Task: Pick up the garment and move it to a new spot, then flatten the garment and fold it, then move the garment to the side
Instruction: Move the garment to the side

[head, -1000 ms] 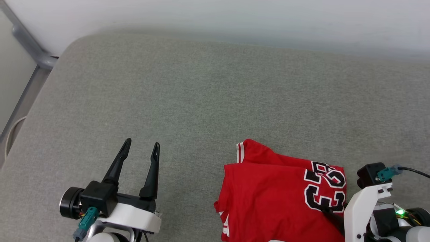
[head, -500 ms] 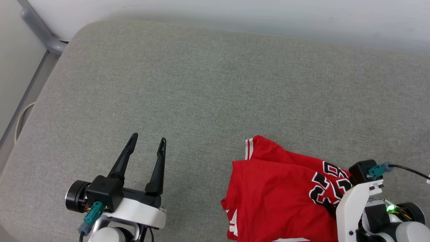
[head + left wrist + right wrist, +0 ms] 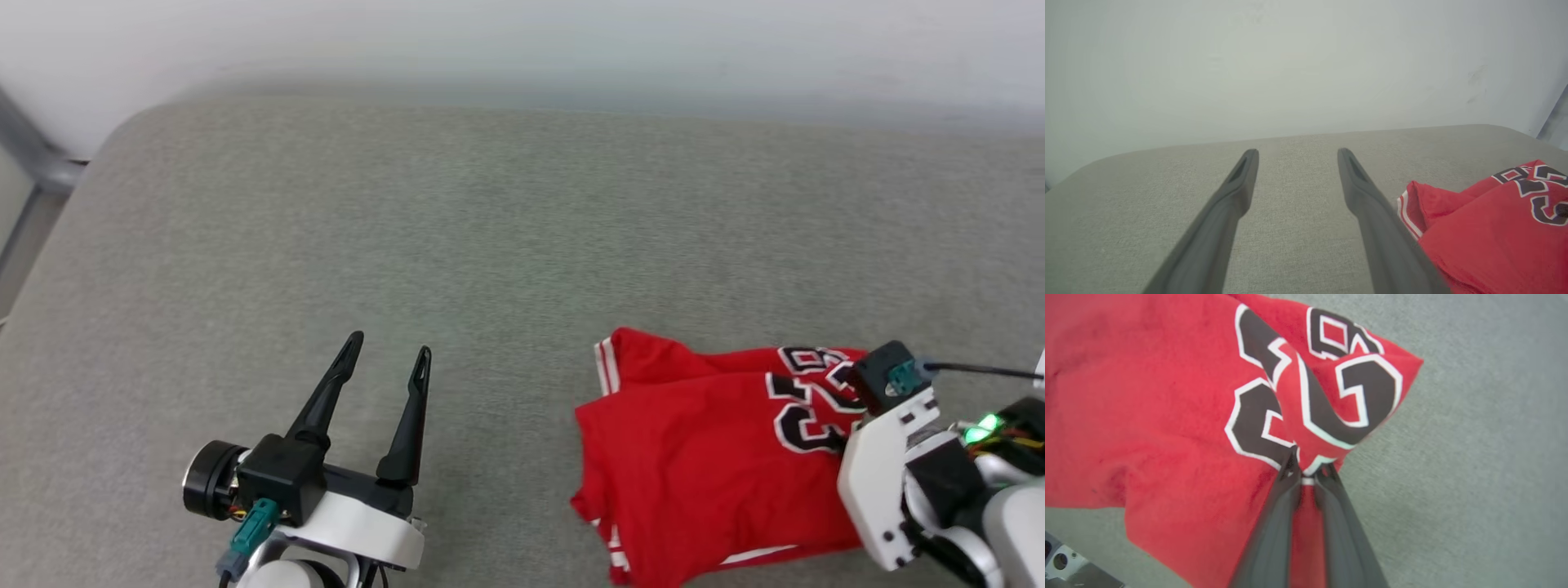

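Note:
The garment (image 3: 702, 457), a red jersey with black-and-white lettering and striped trim, lies bunched on the grey cushion at the lower right of the head view. In the right wrist view my right gripper (image 3: 1306, 470) is shut, pinching a raised fold of the garment (image 3: 1167, 396) just below the lettering. Its white wrist mount (image 3: 886, 465) covers the fingers in the head view. My left gripper (image 3: 389, 347) stands open at the lower left, apart from the cloth. The left wrist view has my left gripper (image 3: 1297, 153) over bare cushion, with the garment (image 3: 1486, 237) to its right.
The grey fabric cushion (image 3: 490, 229) stretches wide, with a rounded far-left corner. A pale wall (image 3: 522, 41) runs along its far edge. A grey metal frame bar (image 3: 28, 159) stands past the left corner.
My right gripper has closed on the garment's lettered edge, which has risen and bunched toward it. The head camera has shifted. The left gripper stays open.

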Motion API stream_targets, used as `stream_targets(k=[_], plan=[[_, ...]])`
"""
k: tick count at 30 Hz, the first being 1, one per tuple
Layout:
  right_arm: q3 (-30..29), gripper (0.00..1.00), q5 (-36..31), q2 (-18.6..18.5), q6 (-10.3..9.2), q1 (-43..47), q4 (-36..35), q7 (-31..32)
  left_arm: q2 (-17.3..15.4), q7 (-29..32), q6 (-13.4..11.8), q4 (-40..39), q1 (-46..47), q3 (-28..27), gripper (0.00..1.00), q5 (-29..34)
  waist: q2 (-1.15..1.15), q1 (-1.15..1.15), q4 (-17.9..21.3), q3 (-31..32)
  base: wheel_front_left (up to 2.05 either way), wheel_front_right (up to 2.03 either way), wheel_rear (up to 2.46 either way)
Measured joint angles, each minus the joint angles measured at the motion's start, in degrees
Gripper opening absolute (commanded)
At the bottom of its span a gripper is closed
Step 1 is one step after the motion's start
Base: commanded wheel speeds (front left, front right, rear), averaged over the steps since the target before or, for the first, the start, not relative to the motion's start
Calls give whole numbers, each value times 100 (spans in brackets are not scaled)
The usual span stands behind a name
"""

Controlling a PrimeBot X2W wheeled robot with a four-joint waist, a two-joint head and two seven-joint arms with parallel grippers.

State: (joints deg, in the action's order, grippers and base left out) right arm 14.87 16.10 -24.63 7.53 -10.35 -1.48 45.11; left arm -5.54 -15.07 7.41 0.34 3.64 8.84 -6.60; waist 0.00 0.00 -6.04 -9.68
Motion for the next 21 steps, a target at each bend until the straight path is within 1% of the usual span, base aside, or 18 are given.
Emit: stream_targets(k=[2, 6, 8, 12, 17, 19, 21], plan=[[176, 0, 34, -391, 0, -147, -98, 63, 3, 0, 0, -15, 0, 87, 100, 16, 0, 0, 168, 10, 0, 0, 0], [419, 0, 115, -1288, -1, -442, -215, 75, 29, 0, 1, -36, 48, 292, 100, -15, 0, 0, 514, -39, 0, 0, 0], [449, 0, 222, -1629, -1, -591, -170, 21, 45, 0, 1, -56, 159, 305, 100, -109, 0, 0, 684, -108, 0, 0, 0], [639, 0, 236, -2494, 0, -773, 53, -250, -54, 0, 1, -96, 449, 541, 100, -62, 0, 0, 959, -370, 0, 0, 0], [624, 0, 124, -3126, 3, -1076, 661, -920, -180, 0, 1, -213, 868, 794, 100, -34, 0, 1, 1239, -842, 0, 0, 0], [524, 0, 78, -3261, 1, -1189, 1047, -1166, -268, 0, 1, -249, 1029, 900, 100, -13, 0, 1, 1335, -1059, 0, 0, 0], [423, 0, -13, -3315, 1, -1273, 1460, -1414, -328, 0, 1, -291, 1206, 993, 100, 23, 0, 1, 1425, -1287, 0, 0, 0]])
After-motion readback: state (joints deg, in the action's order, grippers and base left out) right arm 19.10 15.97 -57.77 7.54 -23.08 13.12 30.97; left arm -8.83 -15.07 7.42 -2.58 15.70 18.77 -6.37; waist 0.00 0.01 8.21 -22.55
